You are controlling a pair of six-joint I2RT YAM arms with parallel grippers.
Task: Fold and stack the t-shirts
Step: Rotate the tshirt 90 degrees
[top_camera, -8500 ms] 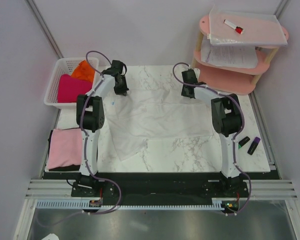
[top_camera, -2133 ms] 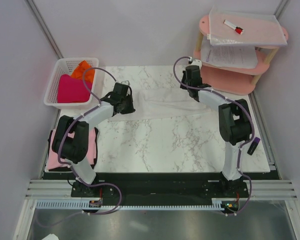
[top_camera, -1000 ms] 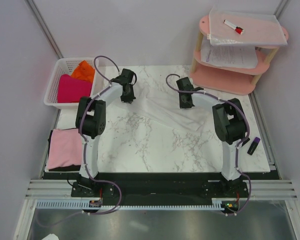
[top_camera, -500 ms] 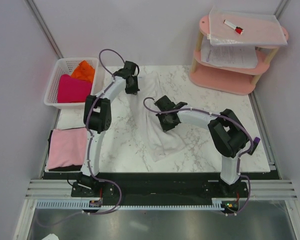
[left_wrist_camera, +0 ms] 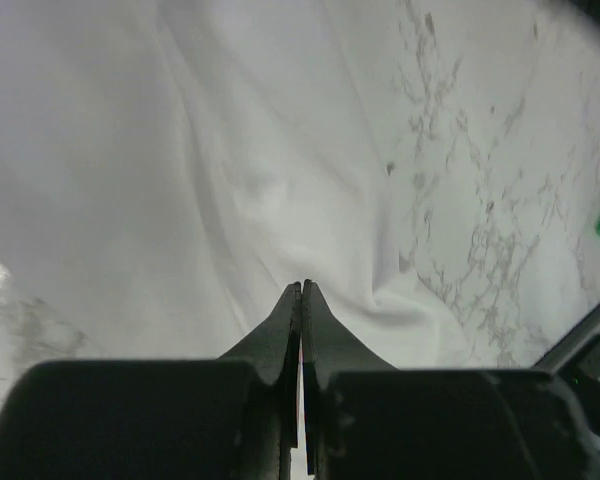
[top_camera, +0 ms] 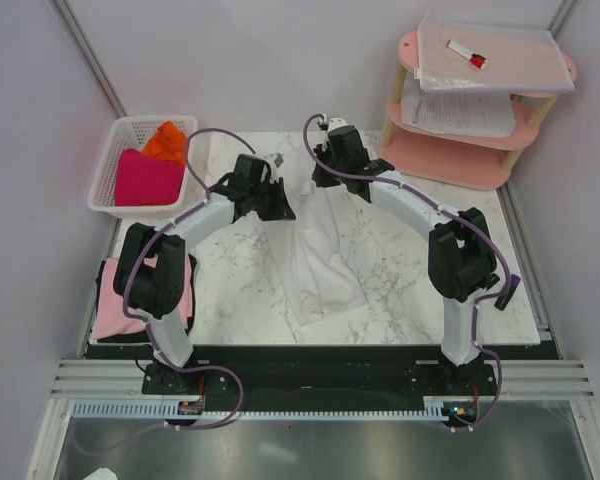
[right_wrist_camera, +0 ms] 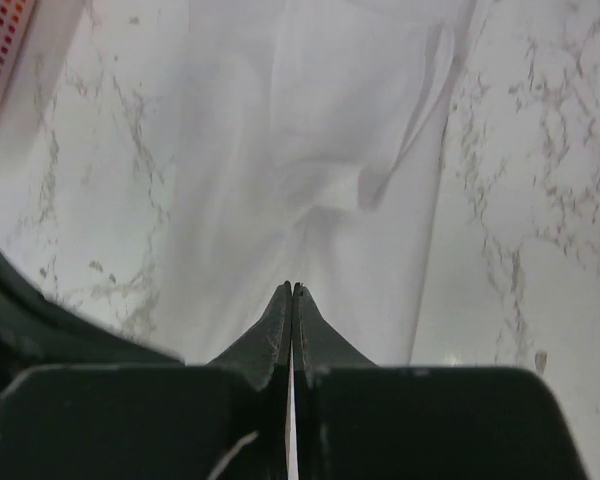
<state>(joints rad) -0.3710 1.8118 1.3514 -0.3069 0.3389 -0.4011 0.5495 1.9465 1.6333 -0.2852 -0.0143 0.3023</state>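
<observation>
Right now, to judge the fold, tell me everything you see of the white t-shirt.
The white t-shirt is thin, soft plain cloth, gathered into a long wrinkled strip on the marble table. The left gripper and right gripper, both shut, are above its far part; its near end lies flat toward the arm bases.

The white t-shirt (top_camera: 315, 255) is a wide spread at first, then a sideways strip at the far side. Now it runs lengthwise down the desk (top_camera: 410, 290). The right tool (top_camera: 325, 180) has pulled back from mid-desk, ending up next to the left tool (top_camera: 280, 207).
</observation>
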